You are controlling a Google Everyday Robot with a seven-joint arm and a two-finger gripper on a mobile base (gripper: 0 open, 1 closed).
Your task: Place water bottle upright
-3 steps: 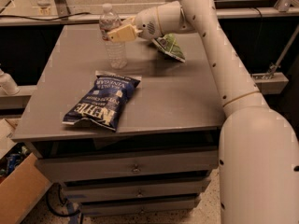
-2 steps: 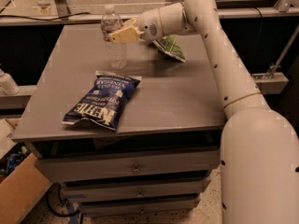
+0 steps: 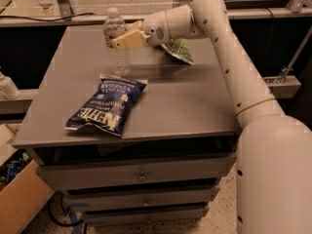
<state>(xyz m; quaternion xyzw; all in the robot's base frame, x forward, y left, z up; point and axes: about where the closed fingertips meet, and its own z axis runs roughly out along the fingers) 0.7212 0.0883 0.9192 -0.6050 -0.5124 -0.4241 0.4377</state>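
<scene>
The water bottle [image 3: 117, 43] is a clear ribbed plastic bottle with a white cap. It stands upright on the grey table [image 3: 185, 101], at the back left, just behind the blue chip bag [image 3: 106, 106]. My gripper [image 3: 118, 41] reaches in from the right and is open around the bottle's upper part, around its label band. My white arm [image 3: 229, 57] stretches across the back right of the table.
A green bag [image 3: 179, 51] lies at the back of the table, partly under my wrist. The table has drawers [image 3: 141, 174] below its front edge. A cardboard box [image 3: 19, 204] sits on the floor at the left. A white object [image 3: 7, 87] stands at the far left.
The bottle and my gripper have shifted slightly left, and the bottle's base still rests on the table behind the chip bag.
</scene>
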